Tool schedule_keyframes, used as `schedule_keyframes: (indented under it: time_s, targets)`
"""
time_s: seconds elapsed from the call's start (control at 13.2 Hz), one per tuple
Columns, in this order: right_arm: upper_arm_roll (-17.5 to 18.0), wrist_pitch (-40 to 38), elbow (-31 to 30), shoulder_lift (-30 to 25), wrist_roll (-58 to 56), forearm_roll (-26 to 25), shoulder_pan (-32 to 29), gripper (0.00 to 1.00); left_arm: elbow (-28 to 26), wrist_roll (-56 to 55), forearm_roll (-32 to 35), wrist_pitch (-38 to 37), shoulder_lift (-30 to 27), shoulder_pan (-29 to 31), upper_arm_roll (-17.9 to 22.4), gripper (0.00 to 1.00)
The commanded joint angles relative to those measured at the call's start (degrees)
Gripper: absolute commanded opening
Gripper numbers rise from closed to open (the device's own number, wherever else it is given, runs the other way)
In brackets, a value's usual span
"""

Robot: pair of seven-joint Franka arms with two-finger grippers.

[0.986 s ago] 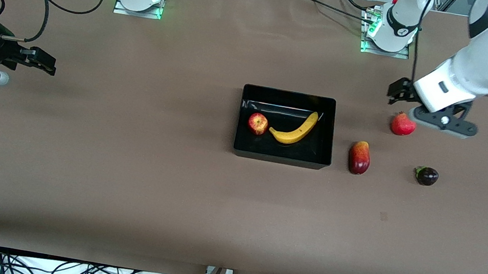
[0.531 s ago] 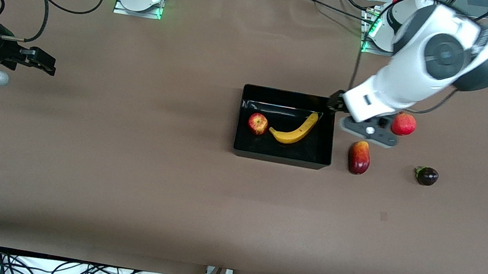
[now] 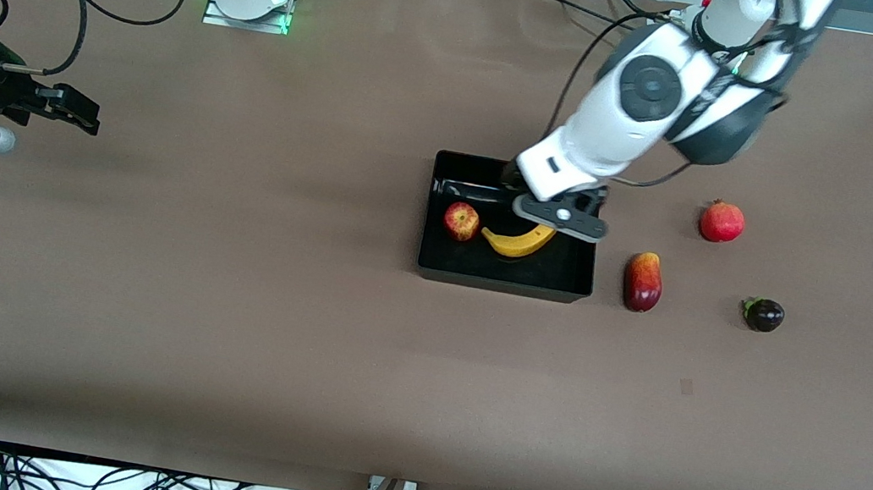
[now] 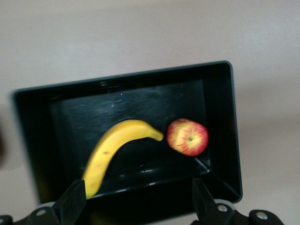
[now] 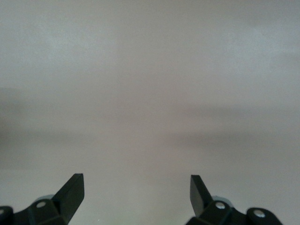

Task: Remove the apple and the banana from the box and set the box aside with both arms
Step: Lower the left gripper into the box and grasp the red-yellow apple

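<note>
The black box [image 3: 502, 276] sits mid-table. In it lie the yellow banana [image 3: 518, 243] and the red-and-yellow apple [image 3: 461, 221], side by side. My left gripper [image 3: 522, 182] hangs open and empty over the box's wall that is farther from the front camera. The left wrist view shows its open gripper [image 4: 139, 199] above that wall [image 4: 154, 187], with the banana [image 4: 112, 150] and the apple [image 4: 187, 137] inside. My right gripper [image 3: 71, 110] waits, open and empty, above bare table at the right arm's end; the right wrist view [image 5: 137, 192] shows only tabletop.
Three more fruits lie on the table toward the left arm's end: an elongated red-yellow one [image 3: 642, 281] beside the box, a round red one [image 3: 722, 222], and a small dark purple one [image 3: 762, 314]. Cables lie along the table's front edge.
My left arm has swung from above the round red fruit across to the box and now hangs over it. The fruits, the box and my right arm have not moved.
</note>
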Motion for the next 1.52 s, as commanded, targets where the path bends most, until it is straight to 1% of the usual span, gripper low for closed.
schedule_keyframes:
  time_s: [0.0, 0.15, 0.23, 0.38, 0.53, 0.76, 1.14, 1.21, 1.29, 1.44]
  targets:
    - [0.18, -0.55, 0.87, 0.25, 0.45, 0.01, -0.12, 1.00, -0.56, -0.24, 0.28, 6.47, 3.84, -2.03, -0.05, 1.00]
    - [0.18, -0.55, 0.87, 0.25, 0.45, 0.01, -0.12, 1.00, -0.56, -0.15, 1.16, 12.71, 7.71, -3.70, 0.04, 1.00]
    - [0.18, -0.63, 0.87, 0.25, 0.45, 0.01, -0.12, 1.00, -0.38, -0.24, 3.08, 15.26, 9.90, -5.01, 0.04, 1.00]
    - [0.18, -0.72, 0.87, 0.25, 0.45, 0.01, -0.12, 1.00, 0.14, -0.24, 4.85, 17.74, 13.51, -6.95, 0.12, 1.00]
    - [0.35, -0.64, 0.96, 0.25, 0.45, 0.01, -0.04, 1.00, 0.15, -0.24, 4.86, 20.29, 15.36, -7.92, 0.30, 1.00]
    - [0.35, -0.72, 0.87, 0.25, 0.36, 0.01, -0.04, 1.00, 1.99, -0.24, 5.47, 21.97, 18.70, -9.33, 0.74, 1.00]
    - [0.35, -0.90, 0.87, 0.25, 0.36, 0.01, -0.12, 1.00, 1.90, 0.73, 5.74, 22.06, 19.85, -9.33, 2.31, 1.00]
    - [0.35, -0.90, 0.87, 0.25, 0.45, 0.01, -0.12, 1.00, 1.90, 0.90, 5.74, 22.06, 19.94, -9.33, 2.58, 0.84]
    - [0.27, -0.90, 0.87, 0.25, 0.45, 0.01, -0.12, 1.00, 1.90, 0.91, 5.74, 22.06, 19.94, -9.33, 2.58, 0.54]
    - [0.27, -0.90, 0.87, 0.25, 0.45, 0.01, -0.12, 1.00, 1.90, 3.00, 5.74, 21.97, 19.86, -9.33, 2.58, 0.09]
